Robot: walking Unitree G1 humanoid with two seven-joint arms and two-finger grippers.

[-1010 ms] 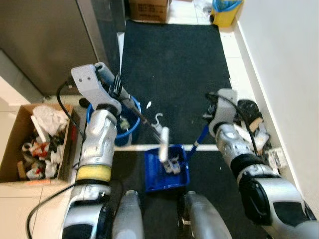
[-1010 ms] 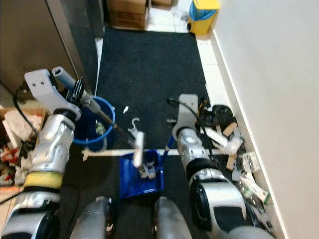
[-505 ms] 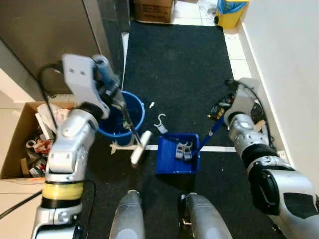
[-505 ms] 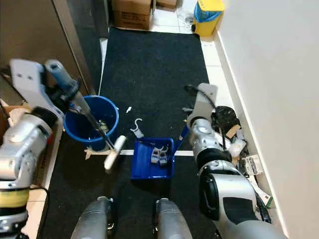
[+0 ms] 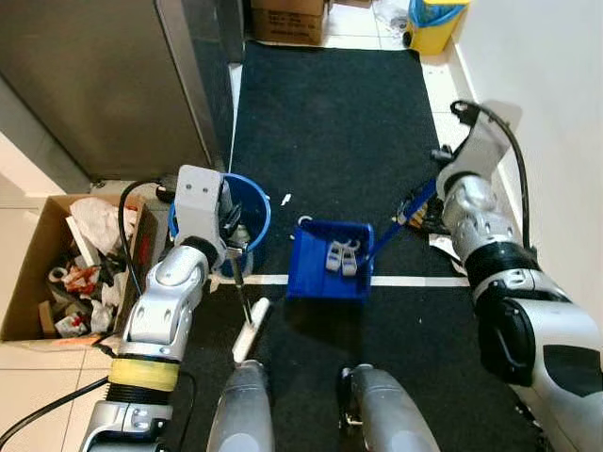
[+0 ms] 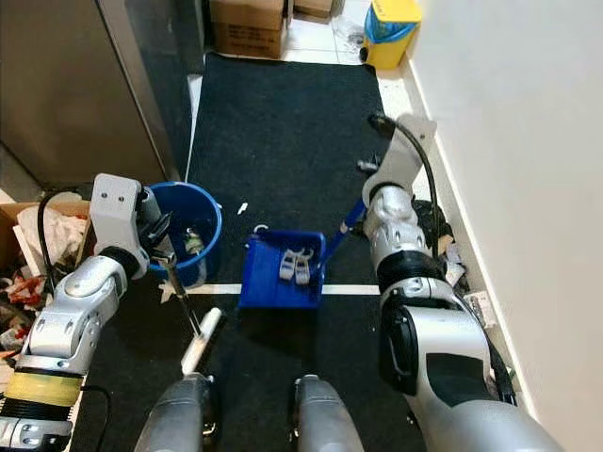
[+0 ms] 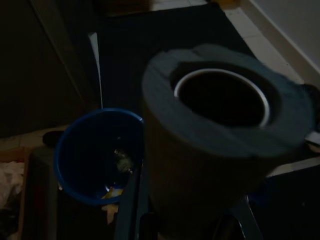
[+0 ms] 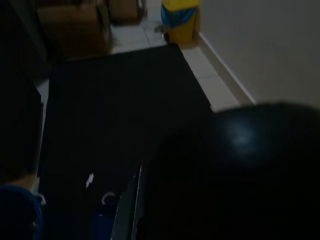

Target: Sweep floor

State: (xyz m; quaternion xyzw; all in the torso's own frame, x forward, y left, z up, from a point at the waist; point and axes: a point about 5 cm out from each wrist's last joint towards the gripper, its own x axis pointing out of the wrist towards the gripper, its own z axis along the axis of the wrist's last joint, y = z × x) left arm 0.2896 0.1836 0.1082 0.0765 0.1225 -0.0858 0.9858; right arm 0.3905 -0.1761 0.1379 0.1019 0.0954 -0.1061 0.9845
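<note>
A blue dustpan (image 5: 316,275) hangs tilted over the black mat (image 5: 330,113), with grey clips (image 5: 339,256) lying in it. Its blue handle (image 5: 400,219) runs up to my right gripper (image 5: 424,195), which is shut on it near the wall. My left gripper (image 5: 231,231) is shut on the thin rod of a small brush (image 5: 250,330), right beside the blue bucket (image 5: 256,202). The brush's white head points down at the mat in front of my feet. A white hook (image 6: 259,229) and a white scrap (image 5: 285,199) lie on the mat beyond the dustpan. The bucket (image 7: 97,150) holds some rubbish.
A cardboard box (image 5: 38,282) full of rubbish stands on the left. Clutter (image 6: 443,247) lies along the right wall. A yellow bin (image 5: 433,14) and a box (image 5: 283,19) stand at the mat's far end. A white tape line (image 5: 415,281) crosses the mat.
The dustpan has risen off the mat as my right arm lifted. My left arm dropped, bringing the brush head back toward my feet.
</note>
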